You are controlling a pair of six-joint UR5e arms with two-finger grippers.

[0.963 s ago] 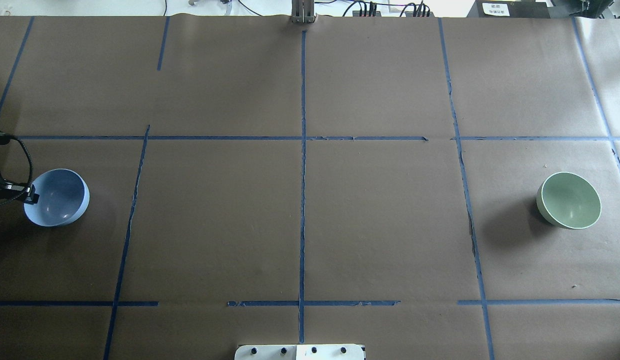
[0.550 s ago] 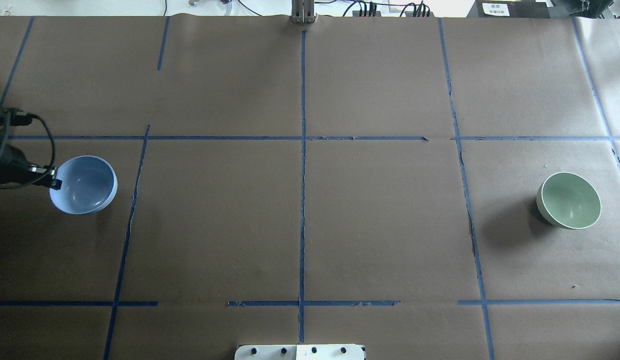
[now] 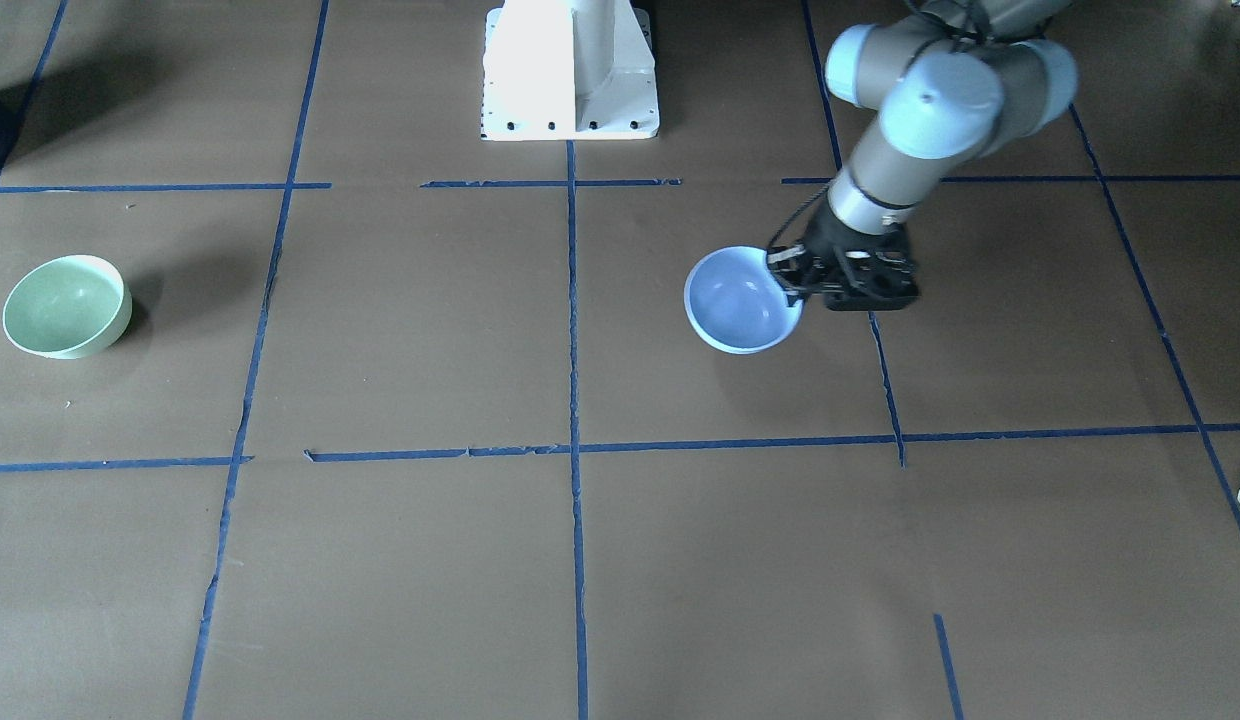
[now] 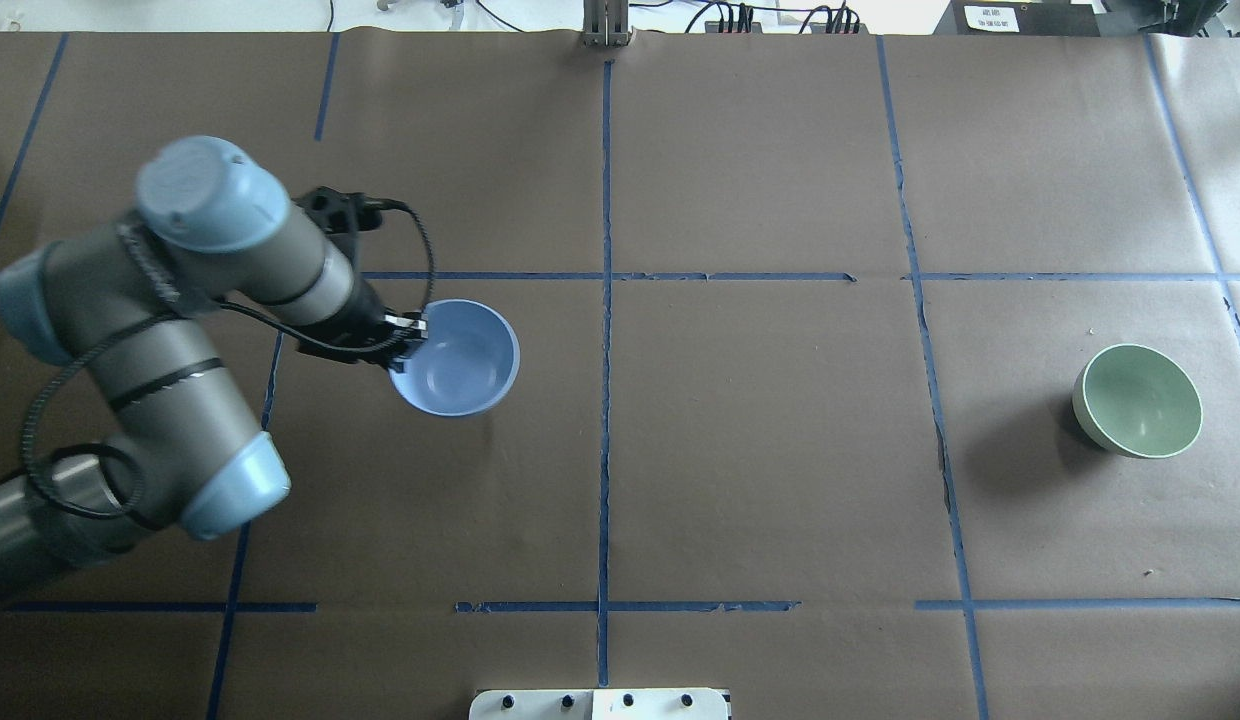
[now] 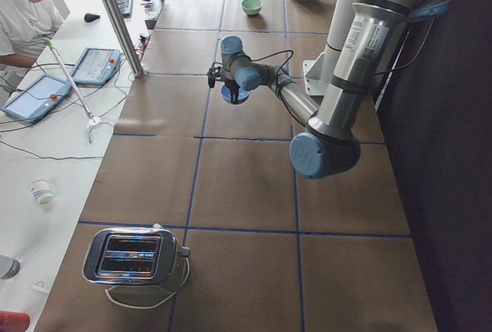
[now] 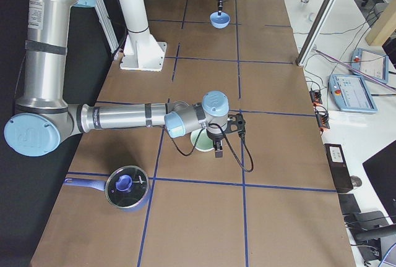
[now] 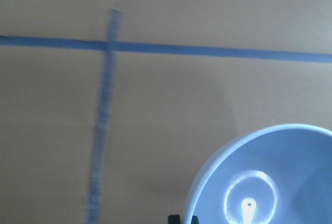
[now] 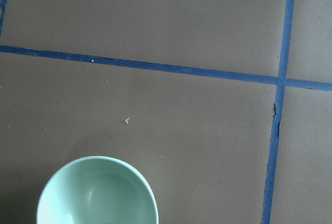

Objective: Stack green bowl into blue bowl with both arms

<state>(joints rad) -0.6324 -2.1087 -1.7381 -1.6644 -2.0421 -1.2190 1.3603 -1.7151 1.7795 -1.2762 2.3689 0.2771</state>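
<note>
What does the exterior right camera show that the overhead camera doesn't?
Only exterior right: the right arm, stretched out to the green bowl, and a lidded saucepan nearby on the table. Only overhead: a clear look at the left gripper pinching the rim of the blue bowl. Both: the two bowls, far apart, and the left arm.

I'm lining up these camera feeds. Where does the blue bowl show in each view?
Front-facing: blue bowl, right of centre.
Overhead: blue bowl, left of centre.
Exterior left: blue bowl, upper middle.
Exterior right: blue bowl, top centre.
Left wrist: blue bowl, bottom right corner.
Right wrist: not in it.
Shared landmark: green bowl, missing only from the left wrist view.
</note>
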